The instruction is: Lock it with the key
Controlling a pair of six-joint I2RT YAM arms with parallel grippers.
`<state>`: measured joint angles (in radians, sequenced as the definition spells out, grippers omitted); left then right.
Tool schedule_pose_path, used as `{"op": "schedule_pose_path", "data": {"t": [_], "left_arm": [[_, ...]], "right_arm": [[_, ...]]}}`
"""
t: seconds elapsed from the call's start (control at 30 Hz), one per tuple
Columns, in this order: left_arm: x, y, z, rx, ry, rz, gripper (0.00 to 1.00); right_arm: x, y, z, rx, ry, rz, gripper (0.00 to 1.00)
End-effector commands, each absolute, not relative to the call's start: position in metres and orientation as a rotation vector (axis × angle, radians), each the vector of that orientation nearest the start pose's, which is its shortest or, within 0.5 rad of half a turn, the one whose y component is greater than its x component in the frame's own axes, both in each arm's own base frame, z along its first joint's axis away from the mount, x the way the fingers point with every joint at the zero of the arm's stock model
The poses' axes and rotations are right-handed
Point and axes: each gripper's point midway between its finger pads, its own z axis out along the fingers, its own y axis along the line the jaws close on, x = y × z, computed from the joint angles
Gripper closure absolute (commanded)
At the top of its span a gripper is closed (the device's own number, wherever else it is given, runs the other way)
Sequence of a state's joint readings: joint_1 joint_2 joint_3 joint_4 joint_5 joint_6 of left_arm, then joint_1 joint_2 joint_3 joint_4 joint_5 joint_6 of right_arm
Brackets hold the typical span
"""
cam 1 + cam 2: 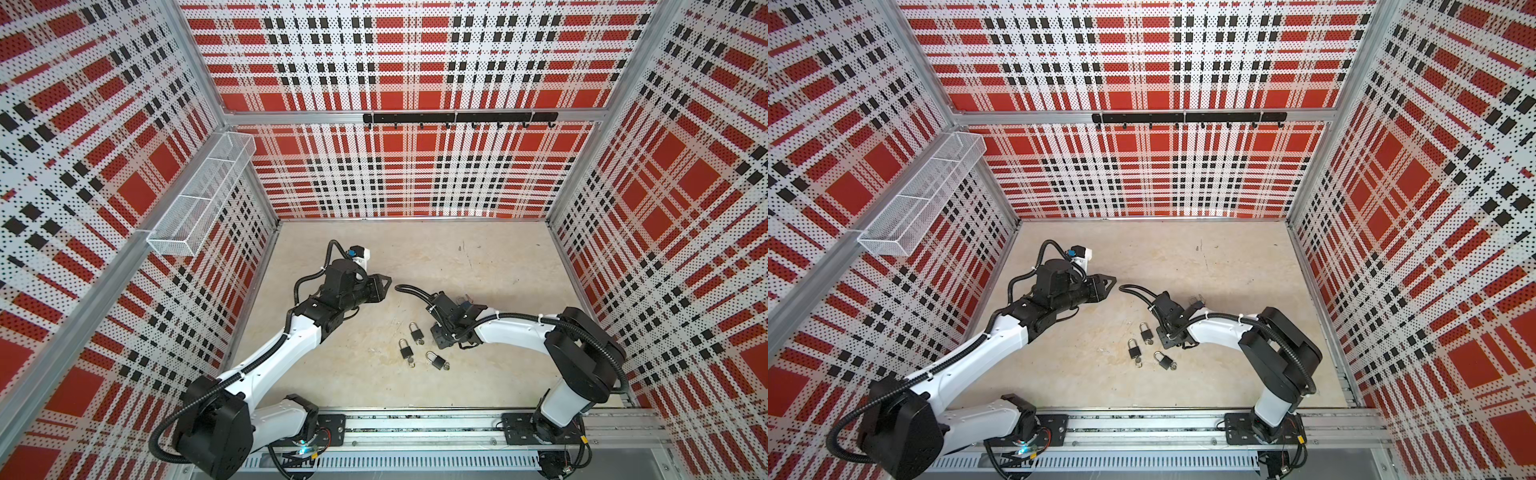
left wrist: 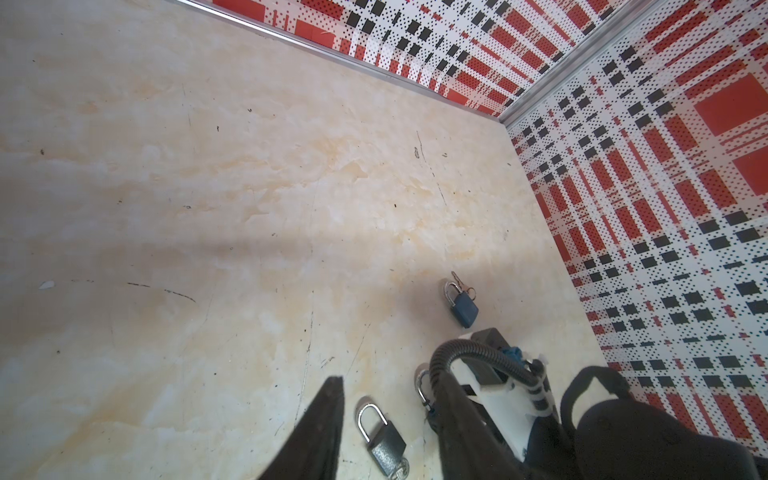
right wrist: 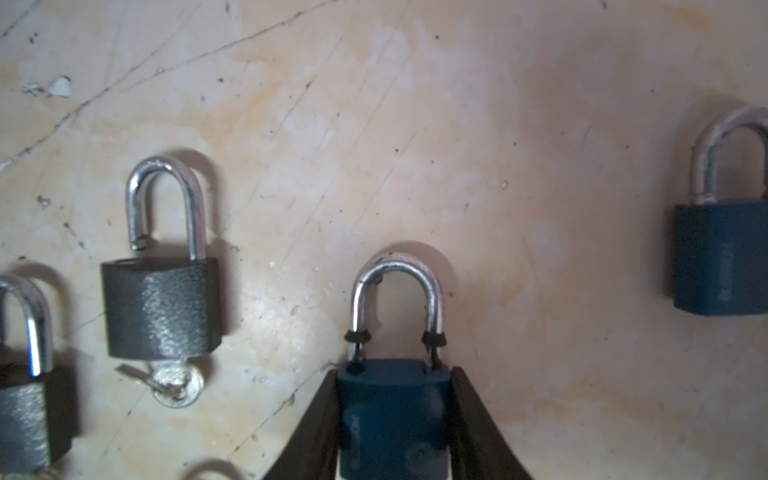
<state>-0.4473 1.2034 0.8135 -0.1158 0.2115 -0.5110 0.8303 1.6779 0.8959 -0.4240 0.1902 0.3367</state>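
Note:
My right gripper (image 3: 394, 372) is shut on the body of a blue padlock (image 3: 392, 415) lying on the floor, one finger against each side and the shackle sticking out ahead. In both top views this gripper (image 1: 440, 338) points down and hides that padlock. Beside it lies a grey padlock (image 3: 160, 307) with its shackle sprung open and a key (image 3: 176, 384) in its base. My left gripper (image 1: 387, 284) hovers open and empty to the left, above the floor (image 2: 390, 376).
Three dark padlocks (image 1: 414, 332) (image 1: 405, 349) (image 1: 436, 360) lie close together in front of the right wrist. A second blue padlock (image 2: 463, 305) with keys on its shackle lies beyond the right arm. A wire basket (image 1: 199, 195) and a hook rail (image 1: 459, 118) hang on the walls.

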Motion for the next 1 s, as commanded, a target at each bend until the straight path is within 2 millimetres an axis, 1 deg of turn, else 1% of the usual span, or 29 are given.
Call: {"op": "schedule_pose_path", "data": {"t": [0.0,0.07,0.17,0.27,0.33,0.37,0.43,0.53,0.67,0.8,0.97], "left_arm": [[0.334,-0.196,0.195,0.055,2.19,-0.772,0.61],[0.333,-0.198,0.195,0.061,2.193,-0.782,0.64],[0.331,-0.205,0.193,0.09,2.202,-0.805,0.65],[0.324,-0.219,0.193,0.141,2.215,-0.858,0.67],[0.316,-0.231,0.196,0.194,2.211,-0.903,0.67],[0.312,-0.235,0.194,0.21,2.22,-0.916,0.67],[0.305,-0.246,0.196,0.249,2.219,-0.954,0.67],[0.296,-0.262,0.202,0.302,2.212,-1.02,0.65],[0.285,-0.283,0.211,0.361,2.185,-1.106,0.56],[0.282,-0.297,0.212,0.373,2.18,-1.174,0.55],[0.284,-0.308,0.213,0.366,2.165,-1.237,0.55]], "right_arm": [[0.264,0.242,0.028,-0.625,2.633,0.072,0.82],[0.267,0.245,0.043,-0.622,2.599,0.104,0.82],[0.269,0.249,0.068,-0.631,2.541,0.15,0.84],[0.265,0.259,0.096,-0.682,2.476,0.256,0.88],[0.265,0.263,0.115,-0.697,2.421,0.299,0.88],[0.265,0.264,0.123,-0.705,2.402,0.315,0.88],[0.263,0.268,0.138,-0.72,2.368,0.351,0.88],[0.262,0.273,0.155,-0.735,2.328,0.396,0.89],[0.261,0.278,0.173,-0.741,2.284,0.446,0.9],[0.261,0.281,0.188,-0.736,2.245,0.478,0.89],[0.261,0.282,0.196,-0.733,2.22,0.493,0.9]]}}
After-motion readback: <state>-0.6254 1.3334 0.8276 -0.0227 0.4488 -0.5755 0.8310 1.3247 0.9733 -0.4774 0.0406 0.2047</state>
